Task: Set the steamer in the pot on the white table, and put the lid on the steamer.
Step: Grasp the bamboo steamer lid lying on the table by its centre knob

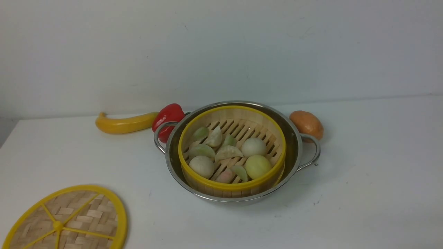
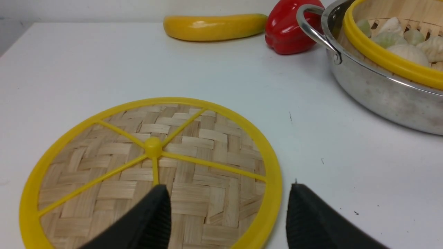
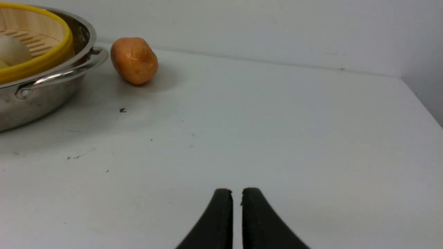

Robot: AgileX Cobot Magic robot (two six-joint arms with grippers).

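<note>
The bamboo steamer (image 1: 232, 186), holding pale dumplings and buns, sits inside the shiny steel pot (image 1: 295, 138) near the middle of the white table (image 1: 363, 193). The woven lid (image 1: 79, 218) lies flat at the table's front left, apart from the pot. In the left wrist view my left gripper (image 2: 228, 188) is open, one finger over the lid (image 2: 207, 138) and the other beyond its yellow rim, holding nothing. My right gripper (image 3: 237, 191) is shut and empty over bare table, to the right of the pot (image 3: 34, 100). Neither gripper shows in the front view.
A yellow banana (image 1: 124, 123) and a red pepper (image 1: 168, 116) lie behind the pot's left handle. A brown potato (image 1: 307, 123) rests by the right handle. A pale wall stands behind the table.
</note>
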